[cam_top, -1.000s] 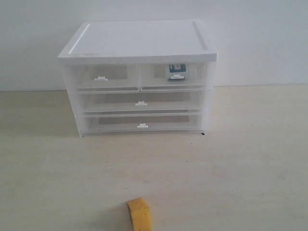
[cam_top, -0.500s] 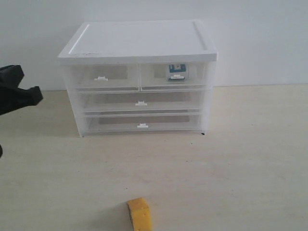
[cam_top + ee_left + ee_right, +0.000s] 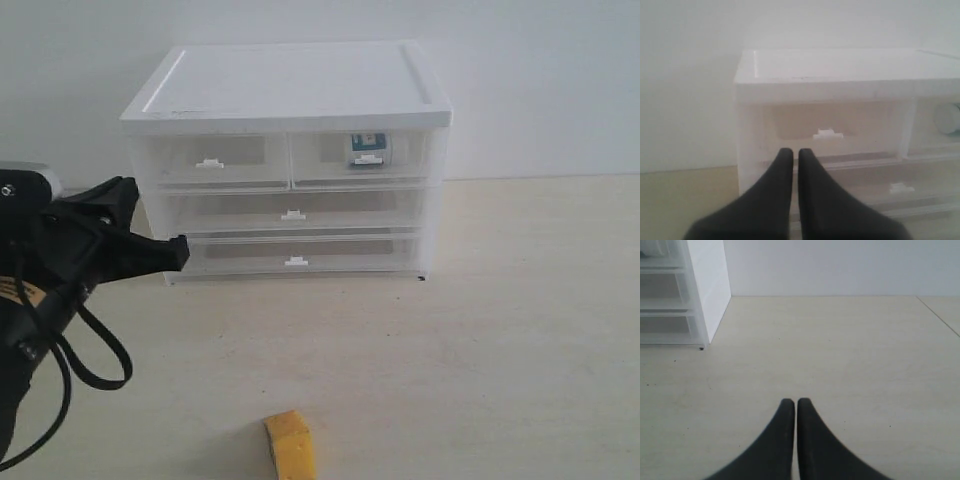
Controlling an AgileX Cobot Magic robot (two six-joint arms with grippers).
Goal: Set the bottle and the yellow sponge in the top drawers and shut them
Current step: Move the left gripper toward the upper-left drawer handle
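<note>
The bottle (image 3: 367,150) lies inside the closed right top drawer (image 3: 362,160); a slice of it shows through the clear front in the left wrist view (image 3: 949,118). The left top drawer (image 3: 210,162) (image 3: 827,122) is closed, its white tab handle (image 3: 828,134) ahead of my left gripper (image 3: 795,151), which is shut and empty. In the exterior view the left gripper (image 3: 180,251) points at the cabinet's lower left corner. The yellow sponge (image 3: 290,446) lies on the table at the front edge. My right gripper (image 3: 793,402) is shut over bare table, out of the exterior view.
The white-topped cabinet (image 3: 290,85) stands against the back wall, with two full-width clear drawers (image 3: 292,212) closed below the top pair. Its right side wall (image 3: 710,285) shows in the right wrist view. Black cables (image 3: 95,350) hang from the left arm.
The left arm has come in from the left edge and moved right toward the cabinet's lower left corner. Bottle, sponge and drawers have not moved.
</note>
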